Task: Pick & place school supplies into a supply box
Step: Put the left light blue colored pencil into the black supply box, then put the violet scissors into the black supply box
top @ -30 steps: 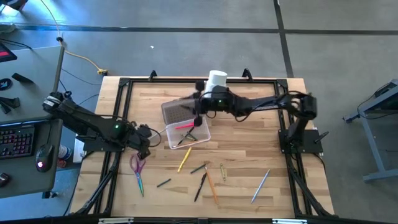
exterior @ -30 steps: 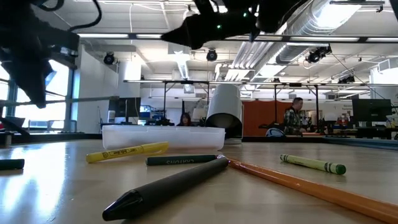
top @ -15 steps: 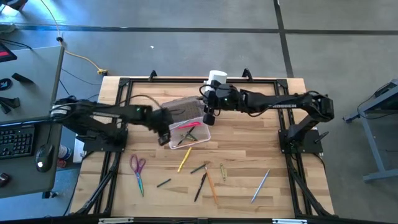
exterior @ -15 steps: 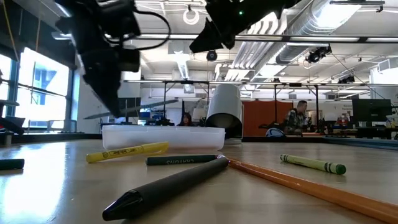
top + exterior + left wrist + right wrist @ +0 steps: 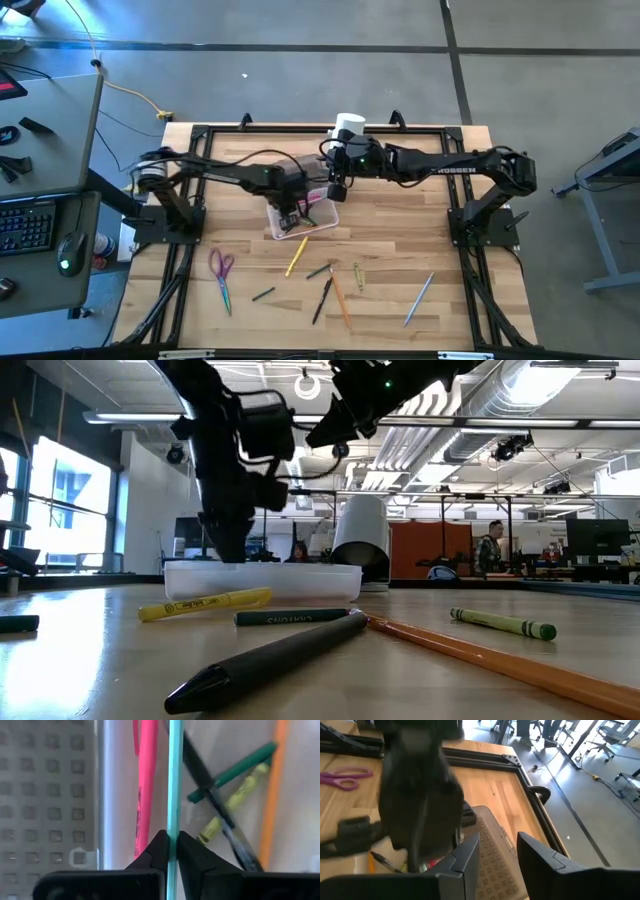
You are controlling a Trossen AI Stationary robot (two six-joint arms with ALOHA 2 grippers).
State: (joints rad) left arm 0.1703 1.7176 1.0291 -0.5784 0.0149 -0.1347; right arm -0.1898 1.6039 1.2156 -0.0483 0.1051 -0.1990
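While the left hand clenches a teal pencil above the box, we note pens directly beneath it; the right hand waits released over the lid.

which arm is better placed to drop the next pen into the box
Left. Its gripper is over the supply box with a teal pen between its fingers. The right gripper is open and empty beside the box's lid.
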